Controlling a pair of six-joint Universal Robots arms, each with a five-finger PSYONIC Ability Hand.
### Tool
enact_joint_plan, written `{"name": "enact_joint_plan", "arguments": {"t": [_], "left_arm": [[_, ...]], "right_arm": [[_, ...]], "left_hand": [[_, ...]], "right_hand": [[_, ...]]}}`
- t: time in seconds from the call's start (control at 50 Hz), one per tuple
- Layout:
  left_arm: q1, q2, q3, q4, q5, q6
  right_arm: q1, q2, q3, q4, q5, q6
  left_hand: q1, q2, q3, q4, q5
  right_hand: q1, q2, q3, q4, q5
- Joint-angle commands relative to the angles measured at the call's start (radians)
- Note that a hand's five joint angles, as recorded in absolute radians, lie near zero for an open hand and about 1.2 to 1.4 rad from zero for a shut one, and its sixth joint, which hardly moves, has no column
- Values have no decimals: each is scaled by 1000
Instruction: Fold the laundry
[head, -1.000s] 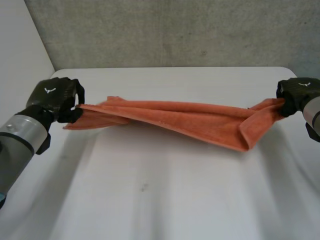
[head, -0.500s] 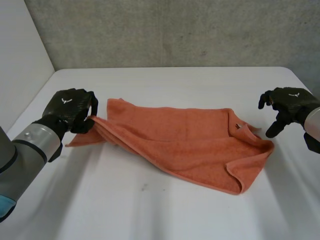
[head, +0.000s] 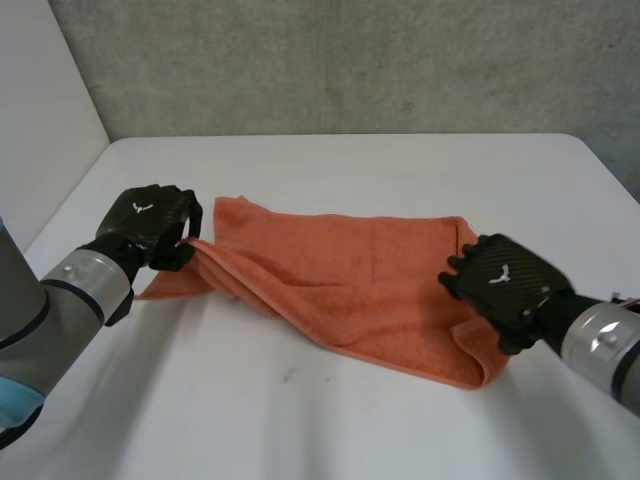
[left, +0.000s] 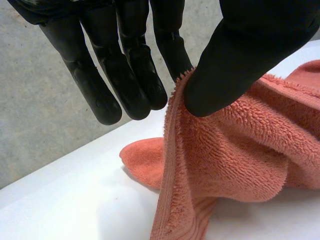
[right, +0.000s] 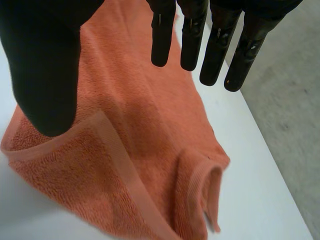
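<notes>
Towel (head: 350, 270) lies across the middle of the table (head: 330, 420), rumpled, left end raised in a fold, right end doubled over. Left hand (head: 150, 225) blocks the left end, thumb and fingers pinching the raised edge. Right hand (head: 500, 285) hangs over the right end, fingers straight. Open tabletop: the near strip between the arms, the far strip up to the wall (head: 350, 60), the far right corner.
</notes>
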Motion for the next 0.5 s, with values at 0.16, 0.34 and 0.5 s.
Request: {"name": "enact_joint_plan", "arguments": {"t": [0.16, 0.34, 0.5], "left_arm": [[-1, -1, -9, 1, 2, -3], [-1, -4, -9, 1, 3, -3], [1, -4, -9, 1, 3, -3]], "right_arm": [[74, 196, -29, -29, 108, -198], [87, 231, -60, -78, 160, -211], [86, 251, -63, -89, 165, -220]], "left_hand": [[277, 201, 205, 202, 250], [277, 201, 205, 202, 250], [277, 201, 205, 202, 250]], "right_hand": [[131, 73, 82, 95, 96], [227, 169, 179, 191, 193], [316, 258, 267, 280, 281]]}}
